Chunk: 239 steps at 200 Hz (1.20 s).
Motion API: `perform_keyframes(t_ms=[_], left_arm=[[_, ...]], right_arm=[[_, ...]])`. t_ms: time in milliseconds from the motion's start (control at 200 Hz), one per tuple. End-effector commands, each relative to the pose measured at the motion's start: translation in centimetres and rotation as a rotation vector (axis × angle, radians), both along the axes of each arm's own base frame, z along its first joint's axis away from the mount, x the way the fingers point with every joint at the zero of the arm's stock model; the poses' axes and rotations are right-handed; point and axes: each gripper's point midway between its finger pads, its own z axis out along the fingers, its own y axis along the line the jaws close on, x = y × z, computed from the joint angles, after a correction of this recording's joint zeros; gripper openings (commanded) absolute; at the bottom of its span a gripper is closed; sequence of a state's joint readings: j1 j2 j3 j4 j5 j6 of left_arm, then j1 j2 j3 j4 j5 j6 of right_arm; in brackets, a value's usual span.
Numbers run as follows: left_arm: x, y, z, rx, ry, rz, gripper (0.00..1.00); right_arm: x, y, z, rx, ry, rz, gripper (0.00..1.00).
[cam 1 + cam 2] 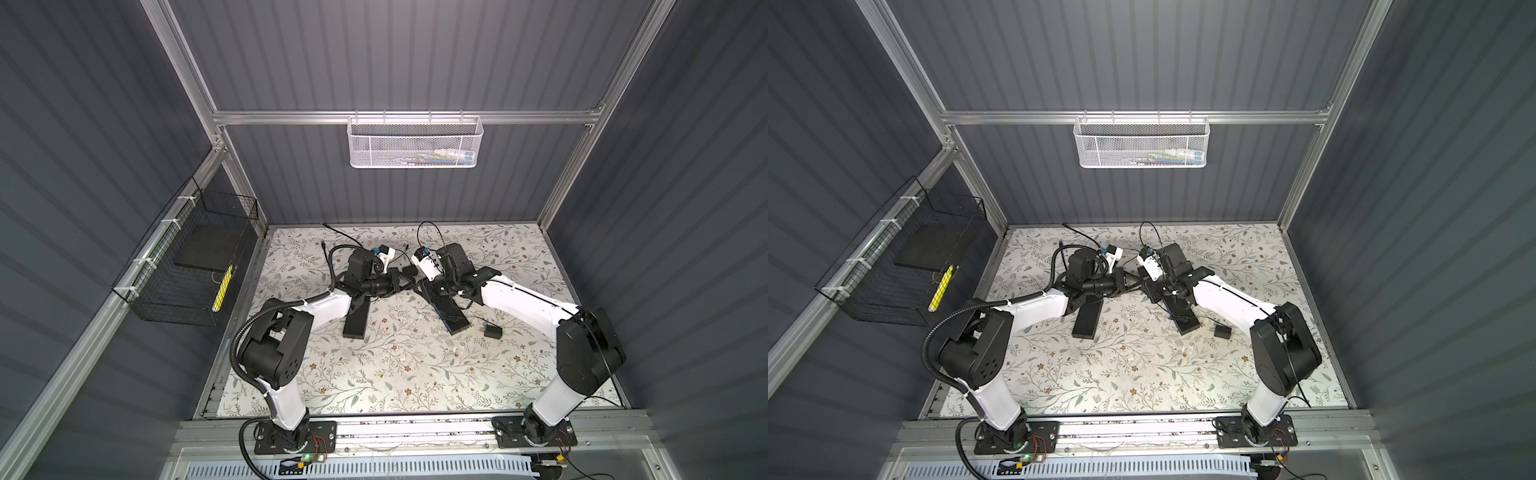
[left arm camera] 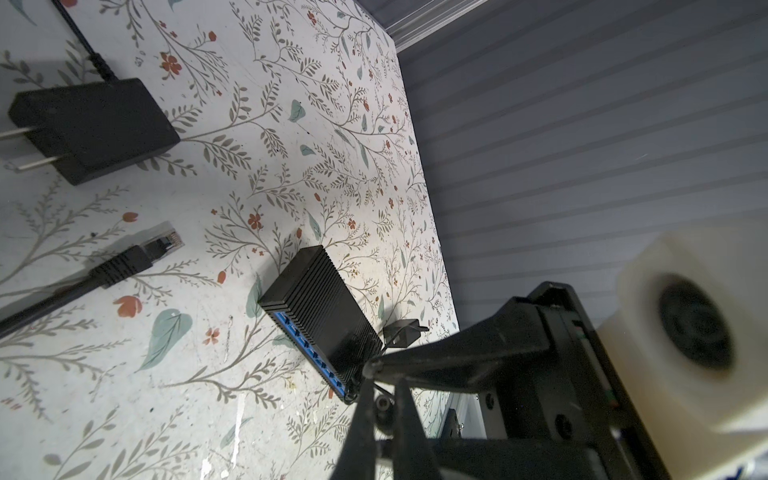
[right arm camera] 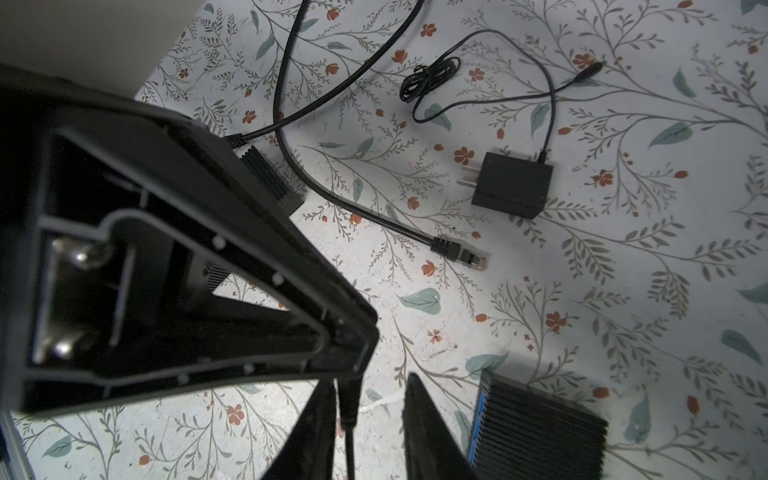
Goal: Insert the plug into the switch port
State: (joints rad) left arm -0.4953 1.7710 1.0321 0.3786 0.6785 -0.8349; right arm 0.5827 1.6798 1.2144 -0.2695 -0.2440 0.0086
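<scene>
A black barrel plug [image 2: 383,404] on a thin cable sits between the fingers of my left gripper [image 2: 384,380], which is shut on it. My right gripper [image 3: 370,380] meets it tip to tip, jaws open. The same plug [image 3: 348,405] rests against one right finger, clear of the opposite one. The switch [image 2: 320,307] is a black ribbed box with a blue port face, flat on the floral table just beyond the grippers. In both top views the grippers meet mid-table [image 1: 409,278], over the switch's [image 1: 455,320] far end.
A second black ribbed box [image 3: 270,178] with a cable plugged in lies under the left arm. A loose Ethernet connector [image 3: 469,259], a black wall adapter [image 3: 511,187] and a coiled thin cable [image 3: 430,79] lie nearby. A small adapter [image 1: 492,331] sits beside the switch.
</scene>
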Motion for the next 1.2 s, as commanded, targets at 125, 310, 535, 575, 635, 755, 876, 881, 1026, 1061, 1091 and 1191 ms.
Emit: perform_keyframes(t_ms=[125, 310, 535, 575, 635, 755, 876, 881, 1026, 1061, 1091, 1191], left_arm=[[-0.4, 0.2, 0.3, -0.012, 0.0, -0.015, 0.0], [-0.6, 0.3, 0.2, -0.001, -0.002, -0.019, 0.0], [-0.1, 1.4, 0.4, 0.019, -0.024, -0.005, 0.54], [0.5, 2.0, 0.7, 0.035, -0.039, 0.007, 0.58], [1.4, 2.7, 1.5, 0.049, -0.069, 0.019, 0.61], [3.1, 2.4, 2.2, 0.067, -0.098, 0.018, 0.63], [4.3, 0.8, 1.5, 0.073, -0.102, -0.006, 0.63], [4.3, 0.7, 1.5, 0.073, -0.102, -0.008, 0.63], [4.4, -1.7, 0.3, 0.087, -0.092, -0.056, 0.62], [4.4, -1.9, 0.0, 0.091, -0.088, -0.064, 0.62], [4.3, -2.1, -0.1, 0.093, -0.087, -0.068, 0.62], [4.1, -1.9, -0.3, 0.106, -0.086, -0.065, 0.62]], right_arm=[[0.5, 0.9, 1.1, 0.037, -0.019, 0.006, 0.23], [0.5, 0.9, 1.1, 0.039, -0.021, -0.002, 0.08], [-0.1, -1.6, 0.6, -0.054, -0.027, -0.063, 0.0], [-0.3, -2.7, -0.1, -0.099, -0.02, -0.093, 0.01], [-0.8, -4.8, -1.1, -0.171, -0.003, -0.149, 0.0], [-2.6, -9.3, -3.5, -0.304, 0.078, -0.269, 0.0], [-4.0, -14.3, -5.1, -0.47, 0.108, -0.408, 0.01], [-4.0, -14.7, -5.2, -0.483, 0.11, -0.417, 0.0], [-4.0, -23.7, -3.4, -0.654, 0.126, -0.692, 0.0], [-3.9, -25.5, -2.3, -0.642, 0.119, -0.759, 0.0], [-3.8, -27.1, -1.2, -0.629, 0.1, -0.818, 0.0], [-3.4, -31.9, 3.1, -0.58, 0.001, -1.0, 0.0]])
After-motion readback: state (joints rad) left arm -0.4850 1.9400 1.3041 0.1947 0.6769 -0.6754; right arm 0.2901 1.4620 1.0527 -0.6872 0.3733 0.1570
